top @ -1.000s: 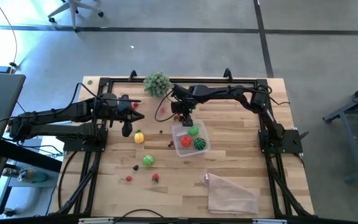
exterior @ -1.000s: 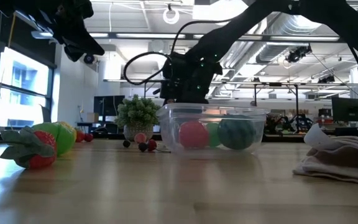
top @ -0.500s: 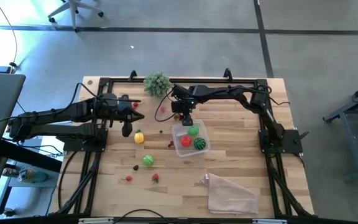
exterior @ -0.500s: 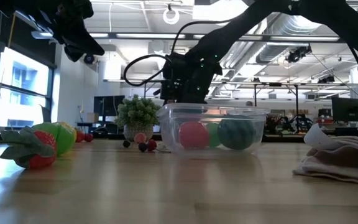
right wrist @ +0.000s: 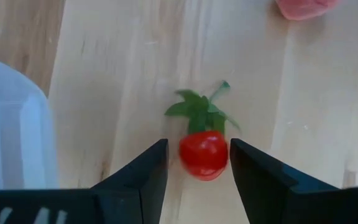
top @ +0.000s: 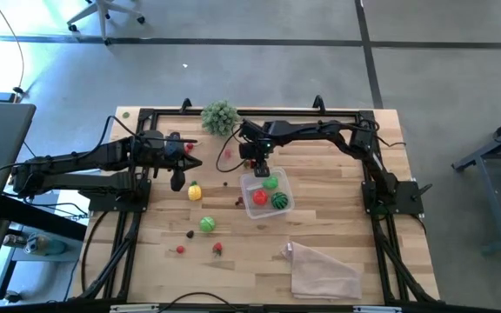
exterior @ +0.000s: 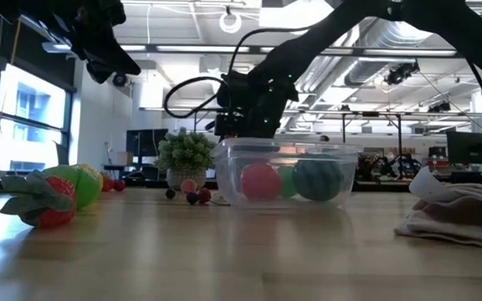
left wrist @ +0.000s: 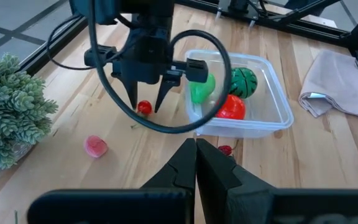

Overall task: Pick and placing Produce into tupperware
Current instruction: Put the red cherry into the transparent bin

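- High view: no writing is readable. The tub (top: 266, 194) sits mid-table holding three fruits; a plant (top: 220, 116) stands at the far edge, a cloth (top: 323, 270) lies near the front.
- Low view: three balls show through the tub.
- Left wrist view: the left gripper (left wrist: 196, 149) is closed, empty.
- Right wrist view: the right gripper (right wrist: 197, 163) is parted around one small tomato (right wrist: 203, 153), just beside the tub.

Three produce pieces (top: 269, 192) in tupperware (top: 285, 207), bag (top: 323, 270) near its right-front
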### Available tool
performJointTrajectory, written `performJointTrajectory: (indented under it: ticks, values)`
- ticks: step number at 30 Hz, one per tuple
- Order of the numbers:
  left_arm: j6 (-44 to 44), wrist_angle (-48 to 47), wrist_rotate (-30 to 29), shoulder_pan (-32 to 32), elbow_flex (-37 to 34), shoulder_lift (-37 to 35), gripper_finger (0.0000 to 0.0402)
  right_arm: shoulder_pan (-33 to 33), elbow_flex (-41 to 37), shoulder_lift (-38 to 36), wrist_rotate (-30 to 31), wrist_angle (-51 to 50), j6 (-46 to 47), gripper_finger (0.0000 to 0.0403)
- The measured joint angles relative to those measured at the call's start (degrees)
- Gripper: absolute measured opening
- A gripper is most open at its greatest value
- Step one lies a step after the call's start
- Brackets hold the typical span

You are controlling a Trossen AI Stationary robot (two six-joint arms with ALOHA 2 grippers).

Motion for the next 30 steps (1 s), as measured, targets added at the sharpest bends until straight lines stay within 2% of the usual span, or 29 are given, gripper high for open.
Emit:
performJointTrajectory:
  ticks: [7,17,30]
  values:
    - [0.0,0.0,0.0,0.0,0.0,0.0,0.0001,0.1,0.0,0.0,0.1,0.2,0.3,0.0162]
    - [0.0,0.0,0.0,0.0,0.0,0.0,0.0001,0.1,0.0,0.0,-0.5,0.3,0.9,0.0114]
    - [0.0,0.0,0.0,0.0,0.0,0.0,0.0001,0.1,0.0,0.0,-0.8,0.3,1.5,0.0094]
